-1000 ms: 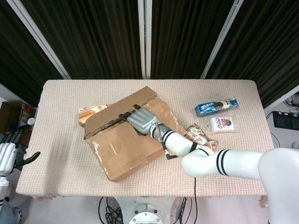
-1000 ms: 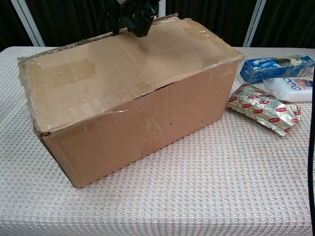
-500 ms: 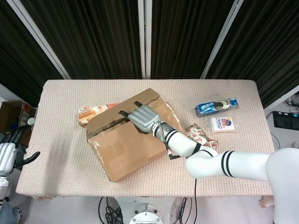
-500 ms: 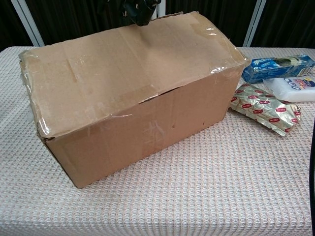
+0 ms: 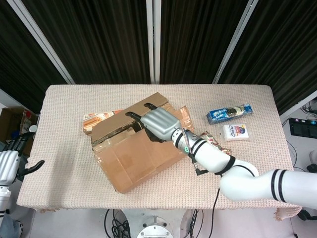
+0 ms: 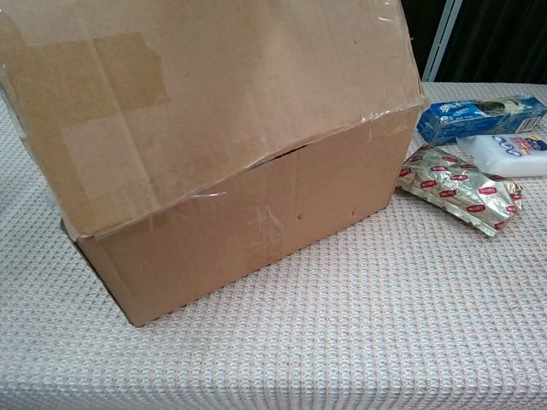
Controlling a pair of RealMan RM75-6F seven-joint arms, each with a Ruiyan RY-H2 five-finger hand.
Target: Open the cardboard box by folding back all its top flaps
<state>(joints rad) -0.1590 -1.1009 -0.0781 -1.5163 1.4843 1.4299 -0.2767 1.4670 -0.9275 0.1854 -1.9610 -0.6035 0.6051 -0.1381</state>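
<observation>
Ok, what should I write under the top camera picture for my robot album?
The robot's right hand lifts a flap of the box on the table, snacks beside it.

A lab or test room: black curtains (image 5: 104, 39) on metal poles (image 5: 154, 39) behind a cloth-covered desk (image 5: 64, 148), cables (image 5: 119, 225) underneath, and electronics (image 5: 303, 126) at right.

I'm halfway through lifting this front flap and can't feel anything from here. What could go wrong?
Only the right hand works on the box; the left hand hangs off the table, so the box may slide or tip as the flap rises. The raised flap fills the chest view and hides the hand. The foil packet lies close to the box and could get pushed.
</observation>
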